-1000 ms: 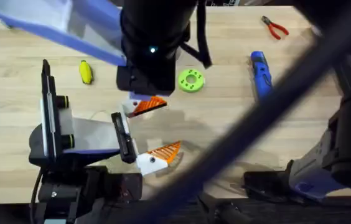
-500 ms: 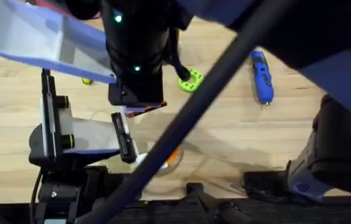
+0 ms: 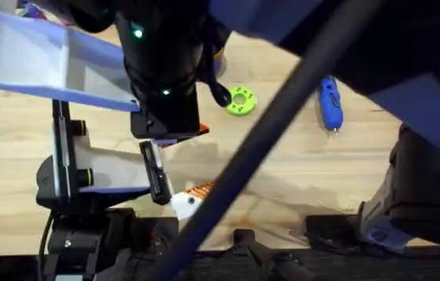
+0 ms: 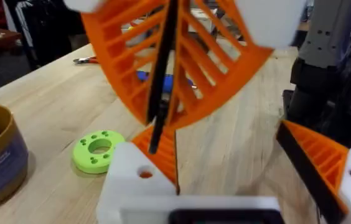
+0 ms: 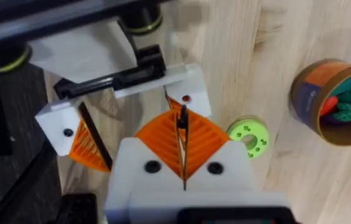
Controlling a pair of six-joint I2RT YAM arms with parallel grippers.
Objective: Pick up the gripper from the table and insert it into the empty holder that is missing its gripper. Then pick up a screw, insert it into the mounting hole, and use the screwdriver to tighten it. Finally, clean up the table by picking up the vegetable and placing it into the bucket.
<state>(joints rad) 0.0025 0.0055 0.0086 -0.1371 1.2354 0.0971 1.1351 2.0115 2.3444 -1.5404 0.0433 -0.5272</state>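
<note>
My left gripper (image 4: pixel 216 130) stands open low over the table, also seen from above (image 3: pixel 204 160). One of its fingers is the white holder (image 4: pixel 122 183) with a mounting hole (image 4: pixel 144 174). The small orange gripper (image 4: pixel 162 158) sits against this block. My right gripper (image 5: pixel 182 113) is shut and comes down from above (image 4: pixel 155 140), its tips holding a black screw above that orange piece. The blue screwdriver (image 3: pixel 328 100) lies at the far right. The bucket (image 5: pixel 334 102) stands beyond, with red and green toys inside. The vegetable is hidden.
A green ring (image 3: pixel 240 101) lies just past the holder. Red-handled pliers (image 4: pixel 85 60) lie far off near the table's back edge. My right arm's links (image 3: pixel 282 101) cross the overhead view, dark and blurred, and hide much of the table.
The right arm has swung further over the table and its gripper has brought the screw over the holder. Its links now cover the yellow vegetable and the pliers.
</note>
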